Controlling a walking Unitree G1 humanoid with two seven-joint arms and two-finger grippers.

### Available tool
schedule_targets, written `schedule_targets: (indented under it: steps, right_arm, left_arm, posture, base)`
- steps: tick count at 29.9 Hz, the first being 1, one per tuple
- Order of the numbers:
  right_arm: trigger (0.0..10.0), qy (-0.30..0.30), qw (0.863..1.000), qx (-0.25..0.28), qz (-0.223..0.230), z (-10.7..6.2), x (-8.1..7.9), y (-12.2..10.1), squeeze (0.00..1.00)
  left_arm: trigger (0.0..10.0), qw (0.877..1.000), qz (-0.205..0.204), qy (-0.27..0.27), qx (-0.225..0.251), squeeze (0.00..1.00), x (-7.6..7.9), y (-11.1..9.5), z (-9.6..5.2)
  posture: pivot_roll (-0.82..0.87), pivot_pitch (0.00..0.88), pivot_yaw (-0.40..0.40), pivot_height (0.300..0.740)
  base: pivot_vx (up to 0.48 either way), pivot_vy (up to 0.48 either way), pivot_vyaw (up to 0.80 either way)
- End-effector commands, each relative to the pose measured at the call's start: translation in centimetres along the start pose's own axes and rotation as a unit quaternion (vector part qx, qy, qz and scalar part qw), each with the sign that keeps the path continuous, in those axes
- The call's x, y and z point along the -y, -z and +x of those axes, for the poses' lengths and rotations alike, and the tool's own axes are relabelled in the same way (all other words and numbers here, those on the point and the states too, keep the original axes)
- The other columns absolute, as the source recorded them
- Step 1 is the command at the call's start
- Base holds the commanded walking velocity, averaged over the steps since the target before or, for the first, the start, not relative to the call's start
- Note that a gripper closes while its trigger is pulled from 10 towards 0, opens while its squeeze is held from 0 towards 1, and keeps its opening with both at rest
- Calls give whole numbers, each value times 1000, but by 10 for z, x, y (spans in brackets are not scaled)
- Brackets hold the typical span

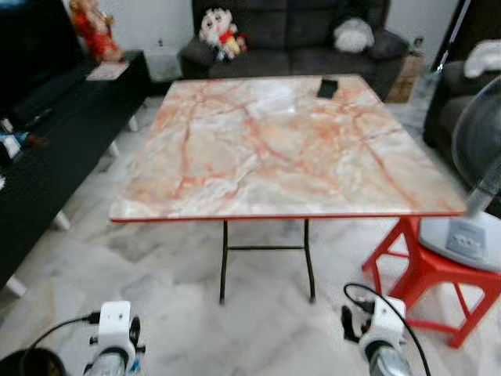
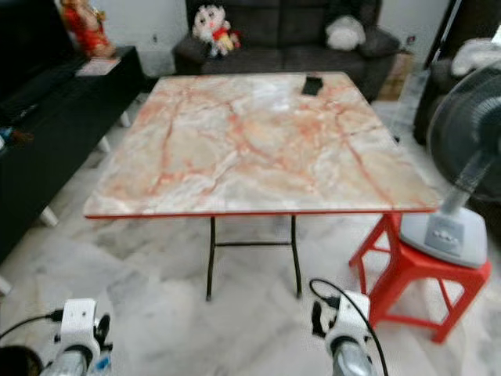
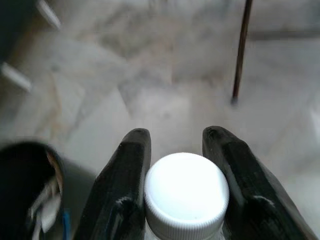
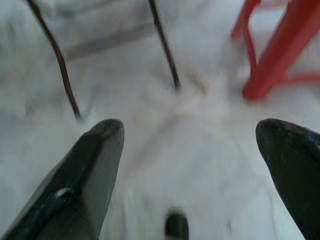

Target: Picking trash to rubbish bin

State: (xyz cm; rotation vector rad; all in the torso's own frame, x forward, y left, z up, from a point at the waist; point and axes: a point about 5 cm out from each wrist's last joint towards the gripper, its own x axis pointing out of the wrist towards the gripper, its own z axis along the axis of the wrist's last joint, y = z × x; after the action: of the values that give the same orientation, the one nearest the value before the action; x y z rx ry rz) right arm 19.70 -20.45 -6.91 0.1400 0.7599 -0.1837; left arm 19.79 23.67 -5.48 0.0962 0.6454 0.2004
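My left claw (image 3: 175, 150) is clamped on a white-capped bottle (image 3: 186, 192); my right claw (image 4: 190, 150) hangs spread, holding nothing; the dark bin (image 3: 27, 185), blurred, seems just beside; releasing off-centre would miss it.

**Room contents, taken from the folding table**

A square folding table (image 1: 274, 149) with an orange-veined marble-pattern top and thin black legs stands on pale marble floor tiles (image 1: 172, 274). A small dark flat object (image 1: 327, 88) lies on the table near its far edge. Beyond the table: a dark sofa (image 1: 297, 39) carrying a doll (image 1: 219, 33) and a grey cushion (image 1: 354, 34). Left of the table: a long black cabinet (image 1: 55, 157). Right of the table, just beside its near corner: a red plastic stool (image 1: 430, 278) bearing a standing fan (image 1: 477, 188).
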Motion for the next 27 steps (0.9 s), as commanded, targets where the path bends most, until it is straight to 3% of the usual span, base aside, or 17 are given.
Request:
schedule_targets:
  steps: [1, 5, 8, 11, 27]
  right_arm:
    - [10000, -11, 999, -44, -22, -3, -2, 17, 0]
    - [10000, -25, 991, -104, -78, -11, -2, 43, 0]
    - [10000, -26, 991, -106, -78, -11, -2, 43, 0]
    - [10000, -36, 996, -78, -10, -6, -15, 31, 0]
    - [10000, -49, 995, -76, -32, -1, -23, 22, 0]
  left_arm:
    - [10000, 999, 12, -2, -47, 0, 0, 18, -5]
    - [10000, 996, 18, -2, -87, 0, 1, 35, -11]
    - [10000, 996, 18, -3, -88, 0, 1, 35, -11]
    - [10000, 996, 19, -11, -86, 0, -7, 37, -13]
    - [10000, 996, 31, -3, -82, 0, -9, 28, -7]
  posture:
    - [14, 27, 23, 740]
    - [23, 33, 29, 740]
    - [23, 33, 29, 740]
    - [10, 48, 39, 740]
    - [22, 31, 66, 740]
  base:
    - [0, 0, 0]
    - [0, 0, 0]
    - [0, 0, 0]
    - [0, 0, 0]
    - [0, 0, 0]
